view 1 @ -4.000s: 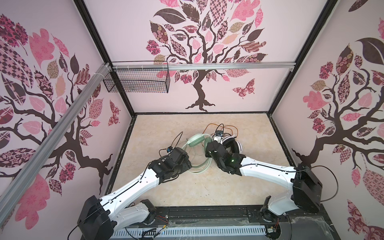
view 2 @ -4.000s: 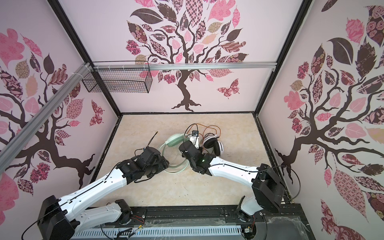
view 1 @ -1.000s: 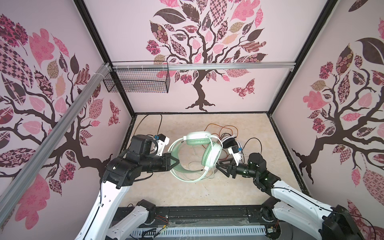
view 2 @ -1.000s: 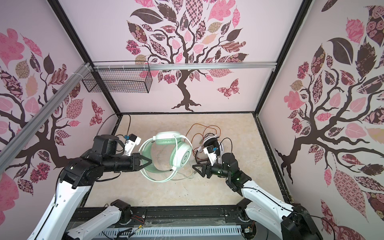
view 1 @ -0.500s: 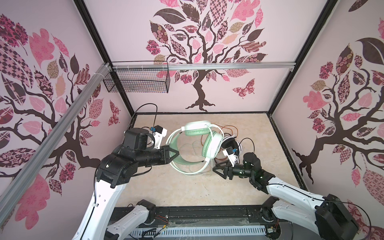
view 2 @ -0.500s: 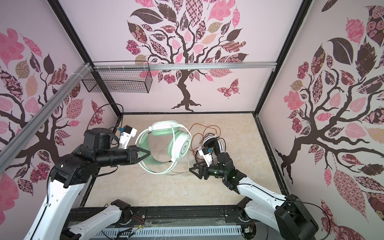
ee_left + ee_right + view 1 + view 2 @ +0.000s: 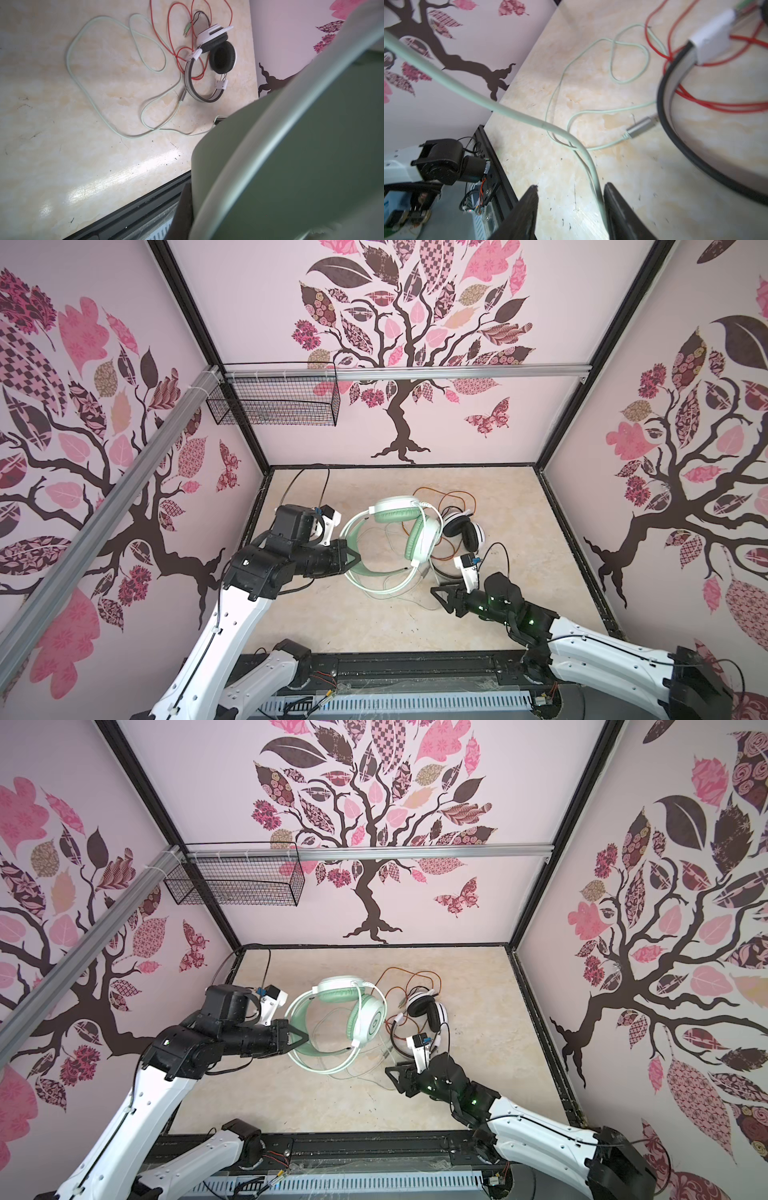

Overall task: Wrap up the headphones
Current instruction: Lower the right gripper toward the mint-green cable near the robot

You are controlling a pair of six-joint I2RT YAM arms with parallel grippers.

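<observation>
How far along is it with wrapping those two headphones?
Nothing looks wrapped yet. In hand: the left fingers are shut on the band of the mint-green and white over-ear headphones, held off the marbled beige tabletop, and the open right fingers straddle its pale green cord. Left: winding that cord, which sprawls in loops, then the white, black-padded over-ear headphones and their loose orange-red cord.

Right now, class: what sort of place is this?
Probably a robot test booth: a left arm and right arm mounted along a tabletop, boxed in by tree-patterned wall panels.
</observation>
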